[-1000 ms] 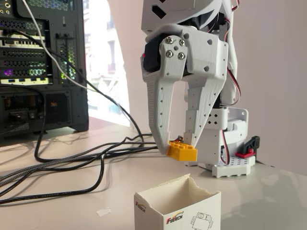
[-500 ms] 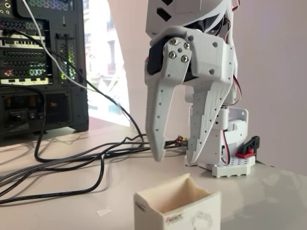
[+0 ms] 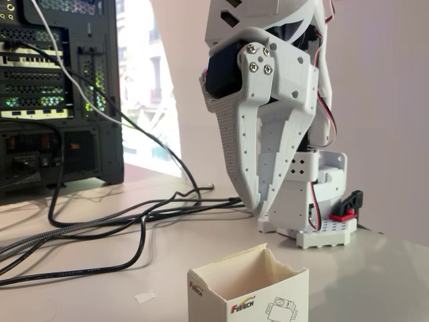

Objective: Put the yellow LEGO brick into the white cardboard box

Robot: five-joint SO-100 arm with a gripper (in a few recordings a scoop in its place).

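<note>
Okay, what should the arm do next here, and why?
Probably lift the gripper up and back, clear of the white cardboard box. Its fingers are closed with nothing between them, hanging above and behind the box's open top, so nothing appears left to carry.

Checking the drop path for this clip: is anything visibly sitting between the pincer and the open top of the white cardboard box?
Nothing visible does. The pincer hangs closed and empty above and behind the white cardboard box, with only open air between its tip and the box's torn open top. The black cables lie on the table off to the left.
</note>
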